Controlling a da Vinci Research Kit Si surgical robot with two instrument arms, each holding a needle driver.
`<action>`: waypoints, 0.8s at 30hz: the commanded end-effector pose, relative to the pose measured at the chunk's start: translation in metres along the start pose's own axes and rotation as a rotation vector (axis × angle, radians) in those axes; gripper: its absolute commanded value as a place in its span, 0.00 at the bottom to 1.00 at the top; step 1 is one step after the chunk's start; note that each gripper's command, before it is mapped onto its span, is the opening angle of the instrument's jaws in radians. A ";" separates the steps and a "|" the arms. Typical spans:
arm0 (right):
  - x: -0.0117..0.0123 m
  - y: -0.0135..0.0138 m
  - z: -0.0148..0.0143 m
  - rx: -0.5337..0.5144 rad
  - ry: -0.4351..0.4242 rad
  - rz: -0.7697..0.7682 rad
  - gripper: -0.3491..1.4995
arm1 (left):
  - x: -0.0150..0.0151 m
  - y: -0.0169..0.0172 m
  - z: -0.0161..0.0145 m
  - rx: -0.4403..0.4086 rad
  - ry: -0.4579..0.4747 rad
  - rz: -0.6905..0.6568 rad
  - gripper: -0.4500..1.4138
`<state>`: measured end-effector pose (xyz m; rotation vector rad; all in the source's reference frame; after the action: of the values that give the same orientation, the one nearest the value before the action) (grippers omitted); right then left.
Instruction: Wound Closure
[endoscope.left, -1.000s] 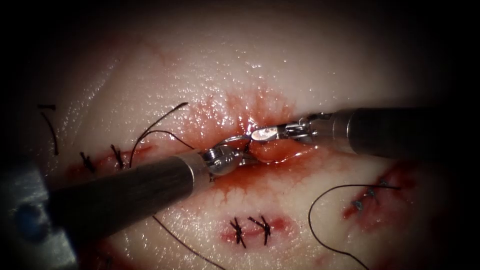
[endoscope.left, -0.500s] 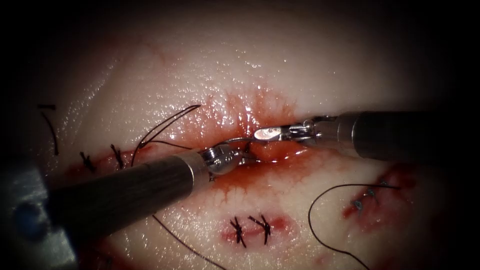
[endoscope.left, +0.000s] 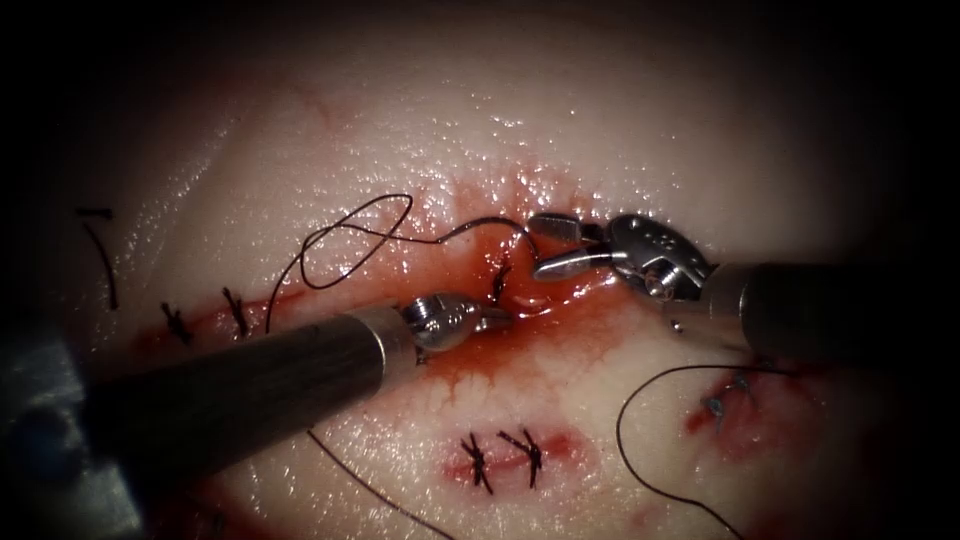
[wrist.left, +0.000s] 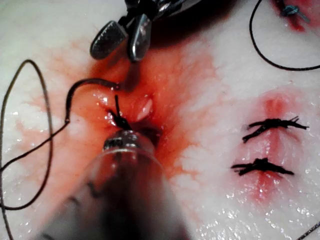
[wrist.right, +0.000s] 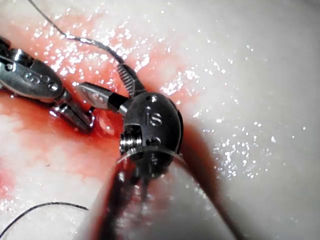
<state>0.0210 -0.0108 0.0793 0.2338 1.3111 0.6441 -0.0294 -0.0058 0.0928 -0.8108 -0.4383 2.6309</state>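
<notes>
- Right now the right tool (endoscope.left: 553, 245) has its jaws spread wide with nothing between them, poised over the cut (endoscope.left: 530, 300) in the tissue (endoscope.left: 500, 100).
- The needle (endoscope.left: 485, 222) lies partly in the tissue. It sits just to the left of those open jaws, on the upper edge of the cut.
- Its arc runs roughly left to right, humped upward in the endoscope view. Its right end is just beside the upper jaw, and I cannot tell whether they touch.
- The thread (endoscope.left: 345, 228) trails off the needle's left end into a loose loop further left.
- The left tool (endoscope.left: 500, 318) sits lower, its tip down in the cut amid red fluid (endoscope.left: 500, 350). Its jaws look closed, beside a short dark strand (endoscope.left: 498, 282); whether they pinch it I cannot tell.
- The right tool is plainly the nearer one to the needle.
</notes>
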 end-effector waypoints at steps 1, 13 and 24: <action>0.0002 -0.0004 0.0009 0.037 -0.084 -0.076 0.94 | 0.0000 -0.0001 0.0009 -0.001 0.002 0.001 0.14; 0.0006 -0.0035 0.0043 -0.164 -0.263 -0.483 0.99 | -0.0002 -0.0002 0.0007 -0.003 0.002 0.004 0.13; 0.0018 -0.0035 0.0065 -0.329 -0.349 -0.679 1.00 | -0.0003 -0.0002 0.0009 -0.001 0.002 0.005 0.12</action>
<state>0.0273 -0.0112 0.0772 -0.3489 0.8411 0.2110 -0.0290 -0.0059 0.0930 -0.8139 -0.4371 2.6340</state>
